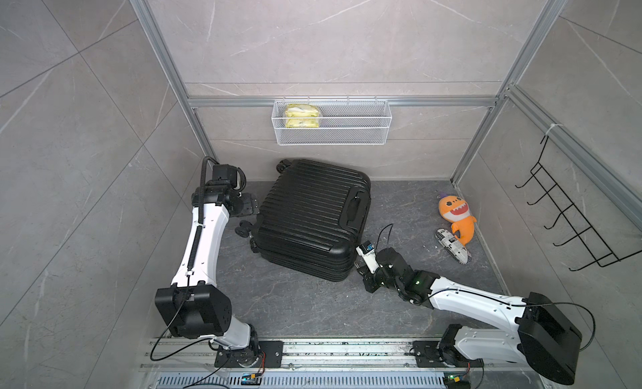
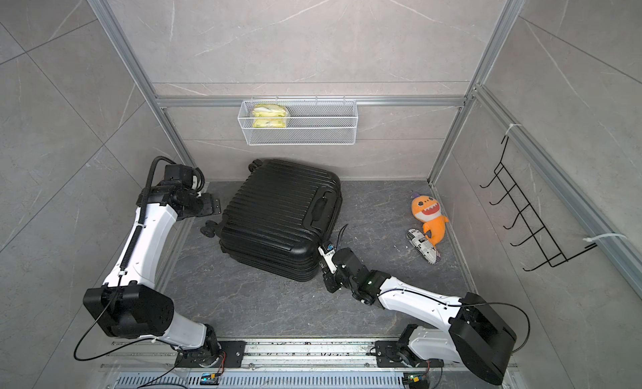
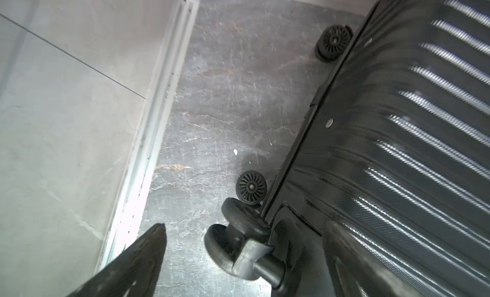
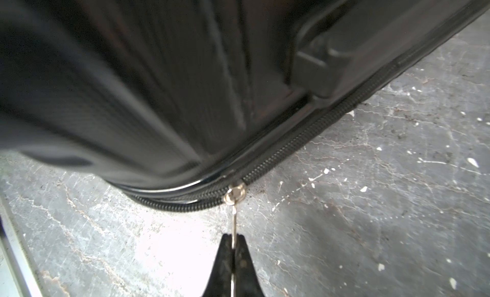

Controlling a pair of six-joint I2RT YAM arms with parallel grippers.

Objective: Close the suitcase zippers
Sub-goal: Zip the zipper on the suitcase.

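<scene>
Cell check, remote view.

Dark stone floor [image 1: 305,307]: the suitcase [image 1: 309,217] [image 2: 278,213] lies flat on it, ribbed shell up, shell halves together, pushed towards the back wall and a little to the left arm's side. Its side handle [image 1: 355,210] faces the right arm's side.

White wire basket [image 1: 331,121] hangs on the back wall above the case, with a yellow packet [image 1: 301,116] in one end.

Orange plush shark [image 1: 457,217] lies by the right-hand wall, a printed roll [image 1: 453,245] just beside it, both well apart from the case.

Caster wheels [image 3: 250,187] stick out of the case end nearest the left arm.

Left gripper [image 1: 249,205] hangs just beside that wheel end, fingers [image 3: 148,258] spread wide, nothing between them that I would call held.

Right gripper [image 4: 233,240] is at the near right corner of the case, low to the floor, fingers pressed together, pinching the thin metal pull tab [image 4: 233,221].

Zipper track [image 4: 305,134] runs round the seam at that corner. The slider [image 4: 236,192] sits on the curve. Teeth on the handle side look meshed; on the other side I cannot tell.
</scene>
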